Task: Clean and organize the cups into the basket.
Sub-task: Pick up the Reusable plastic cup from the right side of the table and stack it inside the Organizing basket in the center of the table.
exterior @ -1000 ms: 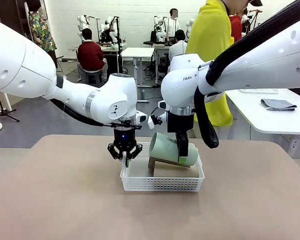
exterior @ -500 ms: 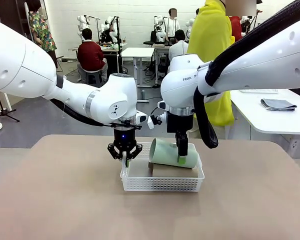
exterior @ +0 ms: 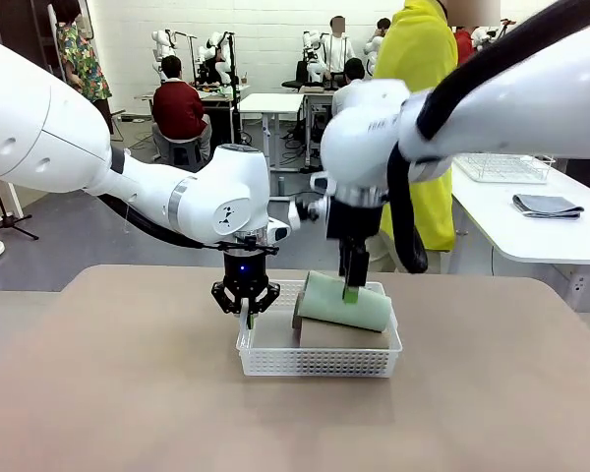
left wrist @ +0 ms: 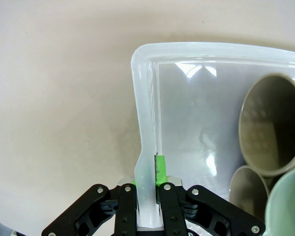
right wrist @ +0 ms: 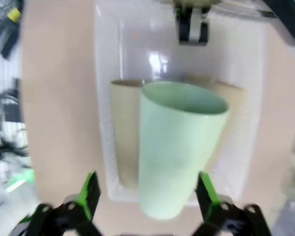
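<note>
Left wrist view: left gripper [left wrist: 146, 183] astride basket [left wrist: 142, 118] rim.

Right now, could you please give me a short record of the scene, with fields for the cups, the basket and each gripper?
green cup: on its side, atop the two tan cups, released
tan cups: two, on their sides in the basket's right part
basket: white, on the table, left part bare
left gripper: shut on the basket's left rim
right gripper: open, above the green cup
</note>
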### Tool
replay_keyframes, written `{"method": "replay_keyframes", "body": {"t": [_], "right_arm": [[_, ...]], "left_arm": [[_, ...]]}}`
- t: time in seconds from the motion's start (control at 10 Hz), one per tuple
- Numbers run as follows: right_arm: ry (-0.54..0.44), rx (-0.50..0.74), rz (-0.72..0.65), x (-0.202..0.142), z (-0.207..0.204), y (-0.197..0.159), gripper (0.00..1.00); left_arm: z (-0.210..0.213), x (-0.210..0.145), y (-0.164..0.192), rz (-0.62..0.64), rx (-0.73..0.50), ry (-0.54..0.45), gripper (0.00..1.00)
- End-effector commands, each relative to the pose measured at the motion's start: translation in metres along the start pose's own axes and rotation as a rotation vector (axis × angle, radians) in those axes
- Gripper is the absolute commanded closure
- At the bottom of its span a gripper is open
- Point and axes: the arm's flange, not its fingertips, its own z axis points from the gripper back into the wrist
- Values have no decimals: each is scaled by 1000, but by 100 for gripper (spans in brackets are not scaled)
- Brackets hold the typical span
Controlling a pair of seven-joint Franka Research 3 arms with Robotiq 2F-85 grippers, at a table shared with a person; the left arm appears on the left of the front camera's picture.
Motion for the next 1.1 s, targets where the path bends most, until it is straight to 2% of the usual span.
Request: {"method": "replay_keyframes", "body": {"t": [0.0,0.2,0.5,0.6,0.8,1.0], "right_arm": [[-240,-66,35,-61,66,46,0],[-514,-95,35,-154,123,79,0],[-743,-123,-41,-291,138,105,0],[-805,-141,-58,-336,139,114,0],[-871,-158,-55,-401,132,125,0],[-929,-170,-52,-439,111,118,0]], "left_arm": [[-1,-2,0,-4,5,2,100],[-1,-2,0,-4,5,2,100],[-1,-2,0,-4,5,2,100],[-1,-2,0,-4,5,2,100],[-1,-2,0,-4,5,2,100],[-1,-2,0,-4,5,2,100]]}}
